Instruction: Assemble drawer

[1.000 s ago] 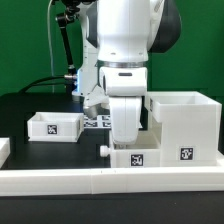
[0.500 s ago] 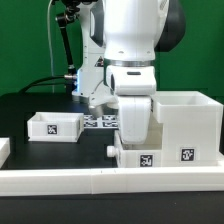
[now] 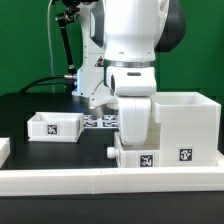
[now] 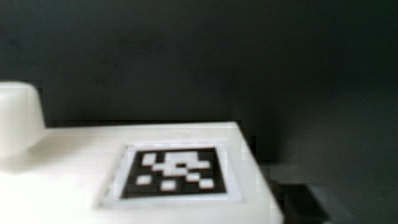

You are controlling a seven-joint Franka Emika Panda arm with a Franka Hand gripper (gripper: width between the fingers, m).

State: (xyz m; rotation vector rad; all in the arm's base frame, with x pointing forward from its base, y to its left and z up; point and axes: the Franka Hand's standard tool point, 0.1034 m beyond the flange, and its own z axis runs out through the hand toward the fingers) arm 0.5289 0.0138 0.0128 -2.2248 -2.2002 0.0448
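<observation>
Currently two white plastic trays (image 3: 55, 125) and one white cube-shaped housing (image 3: 186, 122) show; the nearer tray's (image 3: 128, 158) white knob (image 3: 108, 150) faces the exterior view's left. Whether the gripper (image 3: 133, 135) is spread cannot be told.

No legible text or numbers, only square tags (image 3: 186, 154) on the drawer (image 3: 190, 120), the housing, the left tray and the table

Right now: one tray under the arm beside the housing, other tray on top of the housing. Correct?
No. The other tray is not on the housing; it sits on the table at the exterior view's left, apart from it, as the exterior view shows. Rest holds: one tray is under the arm beside the housing.
</observation>
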